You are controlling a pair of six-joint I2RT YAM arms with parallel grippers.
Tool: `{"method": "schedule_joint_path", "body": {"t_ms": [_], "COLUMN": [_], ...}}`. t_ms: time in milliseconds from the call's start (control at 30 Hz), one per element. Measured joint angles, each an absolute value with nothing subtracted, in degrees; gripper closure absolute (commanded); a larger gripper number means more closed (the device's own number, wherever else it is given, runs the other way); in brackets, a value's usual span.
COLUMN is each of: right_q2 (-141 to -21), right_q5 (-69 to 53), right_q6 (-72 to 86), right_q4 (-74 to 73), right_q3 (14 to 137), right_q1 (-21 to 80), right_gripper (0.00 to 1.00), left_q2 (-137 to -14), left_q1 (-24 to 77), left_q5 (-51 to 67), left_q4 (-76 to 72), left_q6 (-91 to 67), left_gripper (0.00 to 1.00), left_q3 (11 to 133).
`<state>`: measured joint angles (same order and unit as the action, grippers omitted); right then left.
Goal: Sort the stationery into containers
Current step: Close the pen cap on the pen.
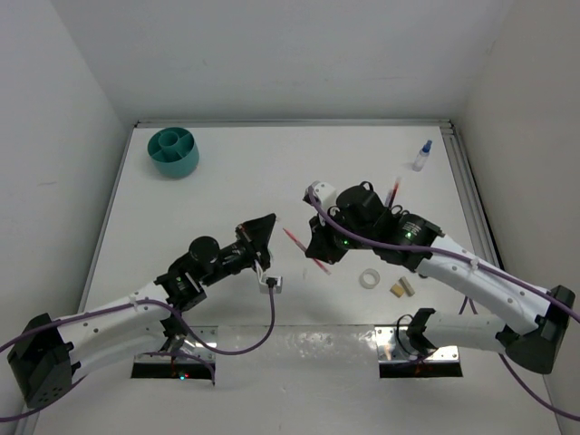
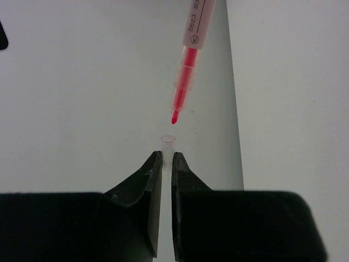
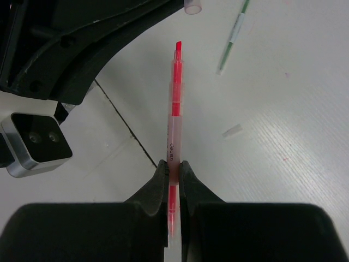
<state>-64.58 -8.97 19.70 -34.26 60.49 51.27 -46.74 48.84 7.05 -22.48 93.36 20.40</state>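
Red pen [image 3: 174, 103]: your right claw [image 3: 173, 166] pinches it mid-barrel, tip pointing straight ahead. Clear cap [image 2: 168, 143]: your left claw [image 2: 167, 158] nipped tight on it, pen tip just beyond, apart. Green pen [image 3: 234, 35] ahead-right of right claw, flat on white table [image 1: 236, 172]. Teal pot [image 1: 174, 151] well left of left claw, near white back wall [image 1: 290, 54]. Tape ring [image 1: 369, 279], tan blocks [image 1: 402, 288] right of right claw.
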Motion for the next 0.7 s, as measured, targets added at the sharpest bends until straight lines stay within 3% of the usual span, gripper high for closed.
{"method": "schedule_joint_path", "body": {"t_ms": [700], "right_q2": [-65.49], "right_q5": [-8.05], "right_q6": [19.70], "right_q4": [-32.99], "right_q3": [61.12], "right_q1": [51.55], "right_gripper": [1.00], "left_q2": [-46.41], "left_q1": [50.02], "left_q5": [8.45], "left_q4": [-20.32], "left_q6": [94.19], "left_gripper": [1.00], "left_q3": [20.40]}}
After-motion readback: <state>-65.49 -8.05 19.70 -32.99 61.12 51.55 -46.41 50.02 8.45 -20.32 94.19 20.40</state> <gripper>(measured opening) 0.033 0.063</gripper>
